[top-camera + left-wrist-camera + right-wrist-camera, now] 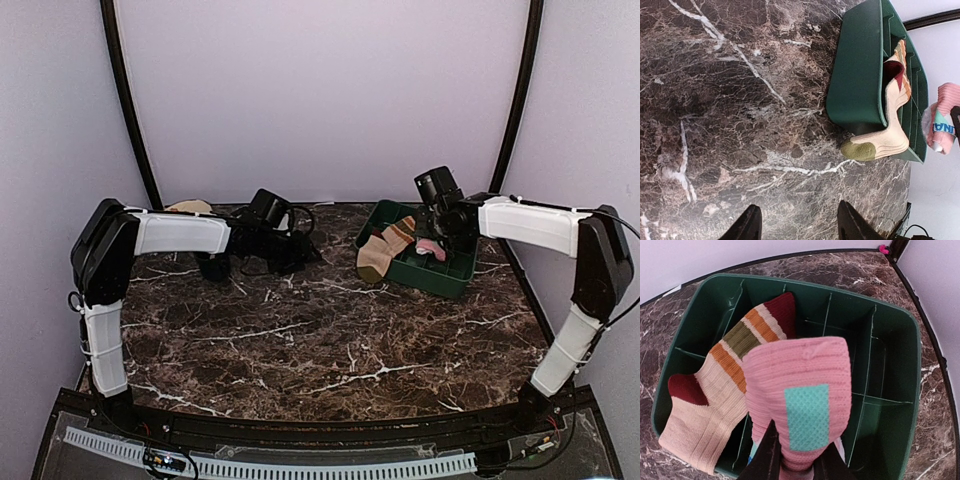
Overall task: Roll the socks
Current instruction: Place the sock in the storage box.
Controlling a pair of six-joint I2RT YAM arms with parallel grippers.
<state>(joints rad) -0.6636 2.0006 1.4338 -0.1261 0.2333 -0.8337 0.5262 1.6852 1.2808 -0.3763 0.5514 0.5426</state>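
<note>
- Where the tan striped sock (383, 252) spills over the left rim of the green compartment tray (445, 278), one end lies on the marble table (330, 350). Its long axis runs from rim to table.
- Left gripper (799, 225): jaws apart, empty, well to the left of that sock.
- Right gripper (792, 460): clamped on the pink sock (800, 390), which is held above the tray. The right arm is nearer to both socks.

Two fabric socks
My right claw (792, 460) pinches the pink knit sock (800, 375), mint-patched; the tan striped sock (695, 425) drapes over the green tray (815, 284) wall.
</note>
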